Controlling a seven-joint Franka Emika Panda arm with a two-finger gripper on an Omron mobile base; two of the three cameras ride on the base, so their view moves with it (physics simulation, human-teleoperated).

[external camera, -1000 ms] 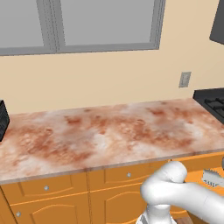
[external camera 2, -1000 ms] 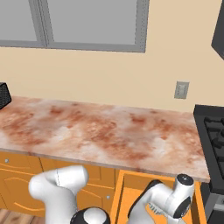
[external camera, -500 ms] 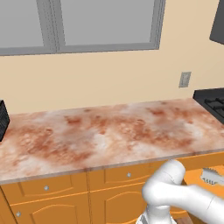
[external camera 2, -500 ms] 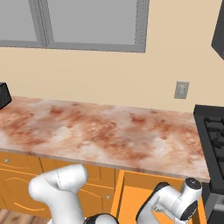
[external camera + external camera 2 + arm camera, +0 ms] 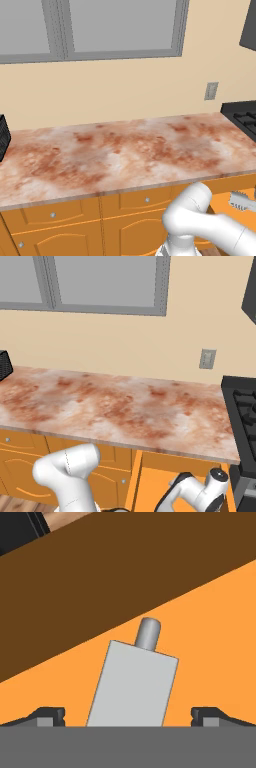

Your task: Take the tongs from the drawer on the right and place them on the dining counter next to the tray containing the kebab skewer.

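Where the hand view looks down into the drawer (image 5: 210, 637), the tongs (image 5: 134, 684) lie on its bright orange floor as a flat light-grey slab with a short rounded grey stub at the far end, tilted a little to one side. They sit between the two dark finger tips of the gripper (image 5: 128, 716), whose jaws stand spread wide with a gap on either side of the metal, touching nothing that can be seen. No brand, label or writing can be read on the tongs or on the drawer. Beyond the tongs a dark brown band crosses the view at a slant. From the right base view the white arm (image 5: 67, 468) bends down in front of the orange cabinets (image 5: 20, 456) and reaches into the open drawer under the marbled reddish-brown worktop (image 5: 115, 406). A grey wall socket (image 5: 207, 358) sits above the worktop, and a black stove (image 5: 245, 406) adjoins it on the right.
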